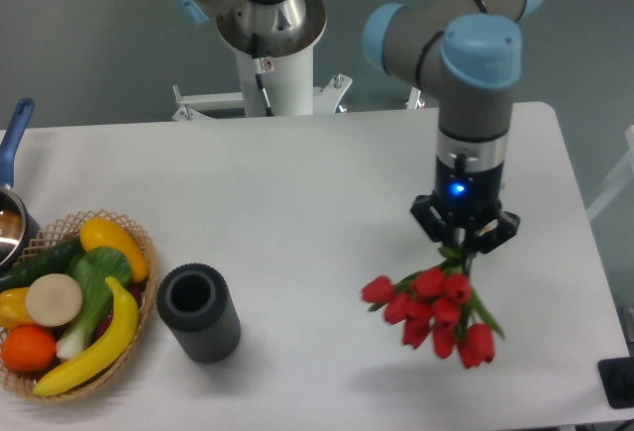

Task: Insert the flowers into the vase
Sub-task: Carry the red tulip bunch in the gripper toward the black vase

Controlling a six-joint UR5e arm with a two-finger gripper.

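Observation:
The flowers (433, 314), a bunch of red tulips with green stems, hang buds-down over the right part of the white table (297, 193). My gripper (464, 243) is shut on their stems from above, with a blue light lit on its body. The vase (197, 311), a short dark grey ribbed cylinder with its mouth facing up, stands at the front left, far to the left of the gripper and the bunch. Nothing is inside the vase.
A wicker basket (141, 243) of toy fruit and vegetables sits just left of the vase. A pot with a blue handle (14, 134) is at the left edge. The robot's white base (272, 64) stands behind the table. A black object (619, 381) is at the front right corner.

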